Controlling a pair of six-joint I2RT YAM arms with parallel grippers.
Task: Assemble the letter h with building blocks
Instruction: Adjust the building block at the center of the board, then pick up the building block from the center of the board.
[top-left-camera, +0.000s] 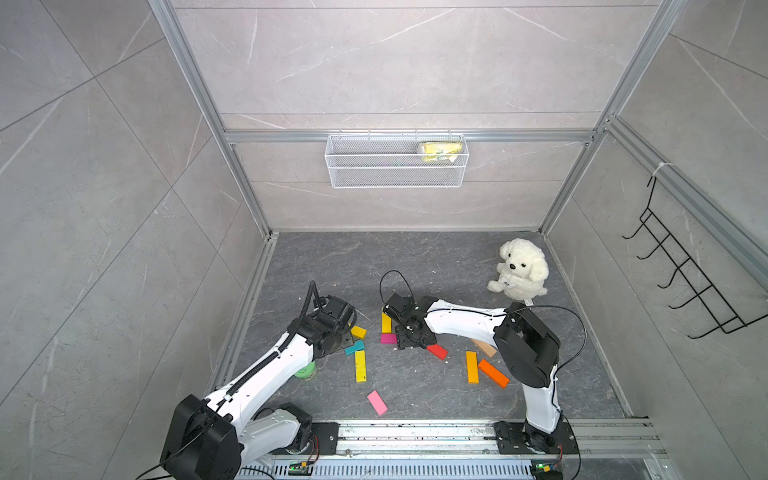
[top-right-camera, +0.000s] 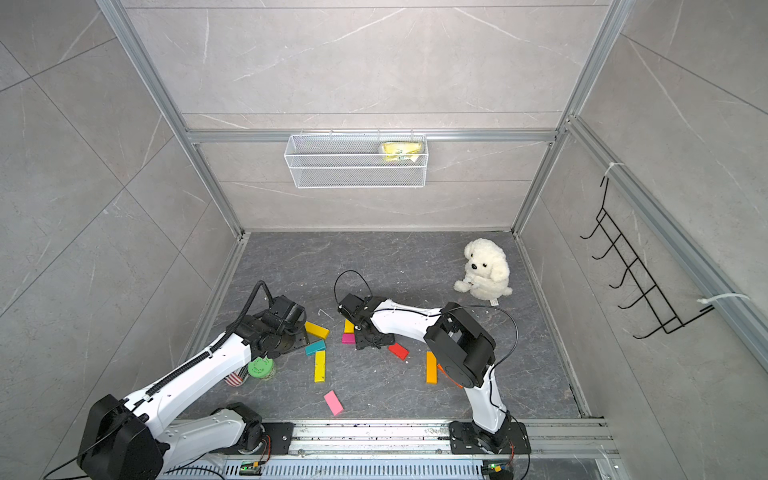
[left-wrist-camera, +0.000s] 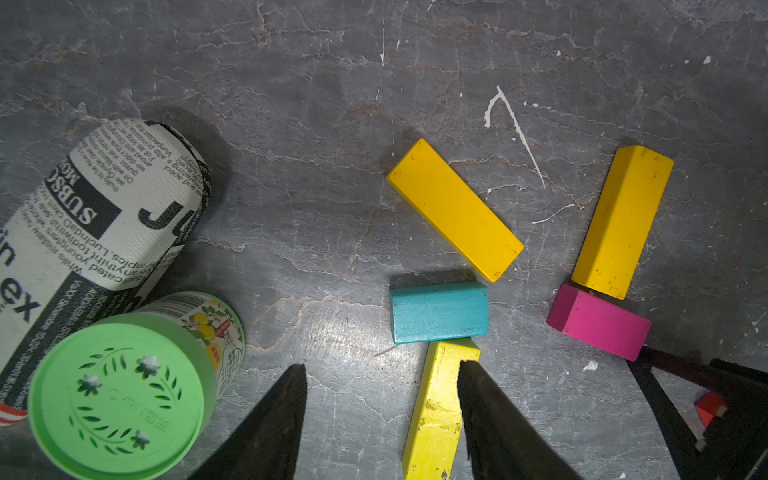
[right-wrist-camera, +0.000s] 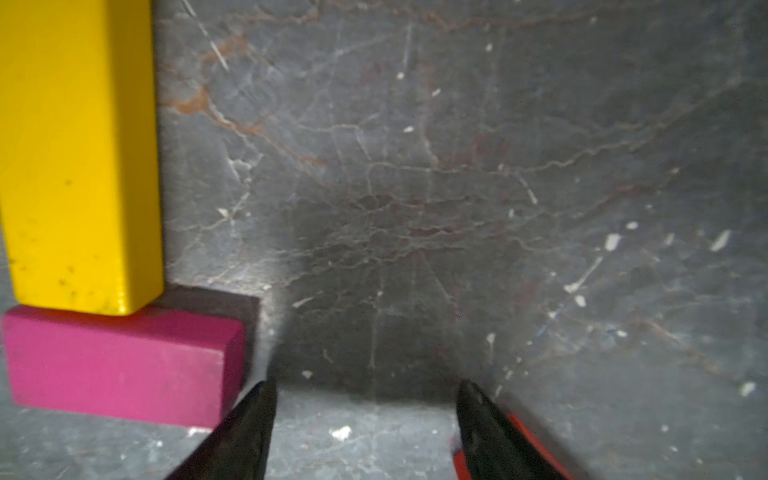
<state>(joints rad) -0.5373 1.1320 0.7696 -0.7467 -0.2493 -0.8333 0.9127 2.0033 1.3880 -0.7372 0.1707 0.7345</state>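
Everything here sits on a dark grey marbled slab (top-left-camera: 415, 257), pretty scuffed with white specks (left-wrist-camera: 515, 124). Over on the left there's a green-lidded can (top-right-camera: 260, 368) touching a newsprint tube (left-wrist-camera: 104, 208). Mid-floor: a yellow bar (top-left-camera: 360, 366) with a teal block (top-left-camera: 354, 347) at its far end, an amber bar (top-left-camera: 358, 332) just beside that, and a second yellow bar (top-left-camera: 386, 323) butted against a magenta block (top-left-camera: 387, 338). Further right are a red block (top-left-camera: 437, 351), a tan bar (top-left-camera: 484, 347), a light orange bar (top-left-camera: 471, 367) and a darker orange bar (top-left-camera: 493, 373). A pink block (top-left-camera: 377, 402) lies alone up front, and a plush dog (top-left-camera: 519, 270) sits far right.

building blocks (top-left-camera: 360, 365): scattered | yellow bar (right-wrist-camera: 79, 158) end touches magenta block (right-wrist-camera: 120, 365)
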